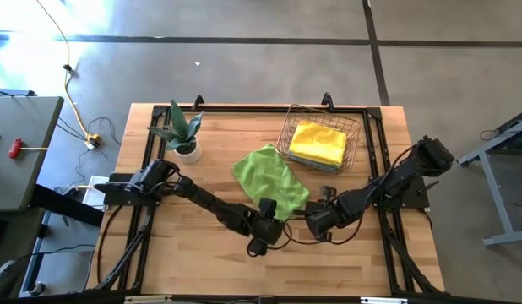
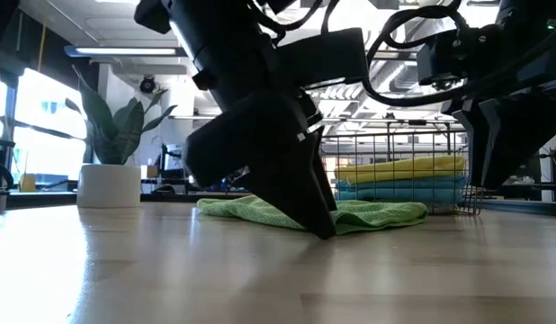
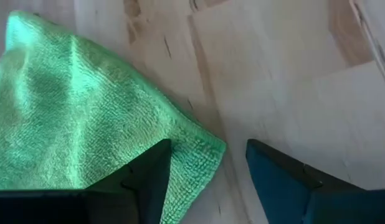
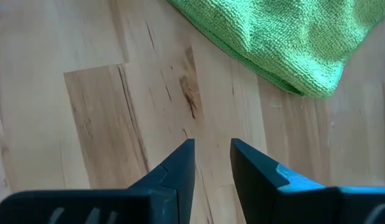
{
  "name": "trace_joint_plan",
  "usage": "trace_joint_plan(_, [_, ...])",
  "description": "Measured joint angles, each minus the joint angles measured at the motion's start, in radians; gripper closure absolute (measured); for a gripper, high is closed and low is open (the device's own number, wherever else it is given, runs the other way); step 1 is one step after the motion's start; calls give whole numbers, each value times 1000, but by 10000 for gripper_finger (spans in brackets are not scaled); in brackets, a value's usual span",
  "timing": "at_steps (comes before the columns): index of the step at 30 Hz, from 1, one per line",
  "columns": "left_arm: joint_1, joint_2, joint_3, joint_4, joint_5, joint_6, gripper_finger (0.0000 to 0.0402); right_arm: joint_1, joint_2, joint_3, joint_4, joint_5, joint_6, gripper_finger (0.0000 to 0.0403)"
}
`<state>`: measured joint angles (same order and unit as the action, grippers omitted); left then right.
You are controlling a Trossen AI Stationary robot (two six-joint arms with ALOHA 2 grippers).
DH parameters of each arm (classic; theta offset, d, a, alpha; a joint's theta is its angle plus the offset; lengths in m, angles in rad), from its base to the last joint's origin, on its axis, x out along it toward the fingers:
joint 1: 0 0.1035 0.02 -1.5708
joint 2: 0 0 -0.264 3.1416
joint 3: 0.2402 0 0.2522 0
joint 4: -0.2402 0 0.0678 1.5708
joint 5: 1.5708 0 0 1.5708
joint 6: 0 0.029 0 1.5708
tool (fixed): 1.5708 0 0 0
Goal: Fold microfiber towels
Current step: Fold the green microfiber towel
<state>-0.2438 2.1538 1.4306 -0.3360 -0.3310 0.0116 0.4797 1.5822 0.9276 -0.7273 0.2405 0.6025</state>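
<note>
Table [image 1: 202,253]: bare wood around the work.
Basket [image 1: 356,135]: holds folded yellow towel [image 1: 318,143].
Green towel [image 1: 269,179]: rumpled mid-table, unfolded.
Left gripper [image 3: 205,174]: jaws spread astride its near corner; pinch hem squarely.
Right gripper [image 4: 212,165]: narrow gap, empty, just off the cloth; should take the neighbouring corner.

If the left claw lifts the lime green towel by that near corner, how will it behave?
Probably floppy: the lime green towel lies rumpled on the table, so it should drape below the left claw. Its looped pile suggests good grip. It looks light, so dragging may bunch it.
</note>
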Motion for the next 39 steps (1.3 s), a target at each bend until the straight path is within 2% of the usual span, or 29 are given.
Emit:
trace_joint_plan(5, [40, 3, -1, 8, -50, -62, 196, 0, 0, 0, 1, 0, 0, 308])
trace_joint_plan(9, [83, 5, 1, -3, 21, -138, 214, 0, 0, 0, 3, 0, 0, 308])
trace_joint_plan(12, [102, 5, 1, -8, 104, -177, 251, 0, 0, 0, 4, 0, 0, 308])
trace_joint_plan(16, [110, 5, 2, -10, 190, -184, 325, 0, 0, 0, 4, 3, 0, 308])
trace_joint_plan(18, [106, 4, 2, -7, 224, -184, 367, 0, 0, 0, 8, 39, -2, 308])
trace_joint_plan(20, [99, 3, 2, -4, 245, -191, 391, 1, 0, -1, 25, 90, -28, 308])
trace_joint_plan(25, [96, 3, -1, 25, 256, -231, 381, 3, 0, -46, 208, 118, -170, 308])
trace_joint_plan(29, [100, 4, -1, 35, 258, -237, 395, 19, 1, -75, 335, 116, -246, 308])
trace_joint_plan(33, [105, 4, -1, 44, 257, -245, 393, 42, 1, -104, 505, 111, -330, 307])
trace_joint_plan(39, [106, 8, 22, 35, 264, -272, 398, 51, 1, -153, 693, 117, -376, 269])
